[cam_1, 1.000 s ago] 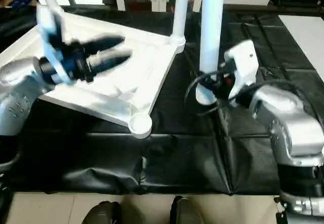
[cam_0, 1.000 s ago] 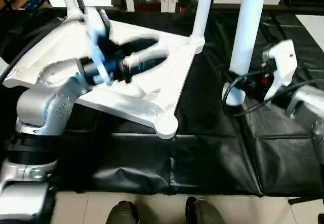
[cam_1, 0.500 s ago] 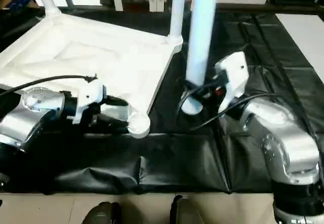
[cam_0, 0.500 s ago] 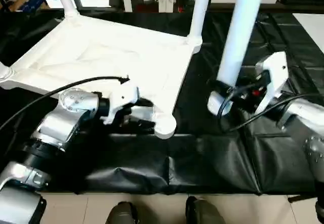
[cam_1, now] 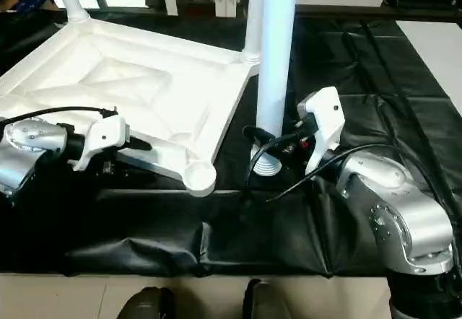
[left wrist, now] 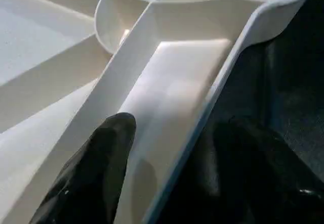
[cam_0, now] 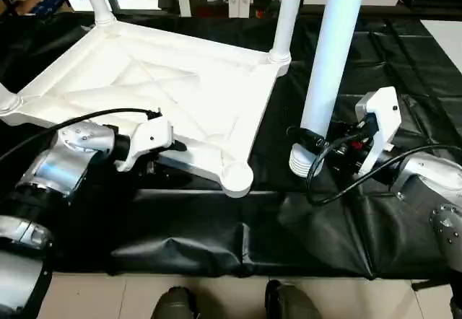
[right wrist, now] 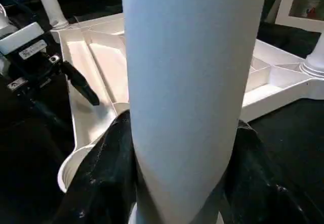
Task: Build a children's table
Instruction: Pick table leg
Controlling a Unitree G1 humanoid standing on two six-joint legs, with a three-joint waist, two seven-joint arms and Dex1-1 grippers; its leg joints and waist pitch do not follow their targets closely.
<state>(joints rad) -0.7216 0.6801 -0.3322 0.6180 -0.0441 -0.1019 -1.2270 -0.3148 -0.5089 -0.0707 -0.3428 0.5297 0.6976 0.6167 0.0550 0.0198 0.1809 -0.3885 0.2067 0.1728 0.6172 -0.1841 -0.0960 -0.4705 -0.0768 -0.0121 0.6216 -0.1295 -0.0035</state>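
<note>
1. Black draping covers the work table, with white cabinets along the top of the frame; the tabletop lies ribs-up in the upper left, with legs already standing in its far corners.
2. Centre-right, the right gripper has its fingers closed around a loose leg, held upright with its ribbed end just above the cloth.
3. Lower left, the left gripper sits open around the tabletop's near rim, one finger inside the wall and one outside.
4. Judged next: carry the leg to the empty corner socket, keep it vertical, centre it, then press straight down while the left gripper steadies the rim.
5. Only the left wrist view confirms the rim sits between those fingers; the right wrist view shows the black fingers hugging the leg on both sides, with the socket beyond
</note>
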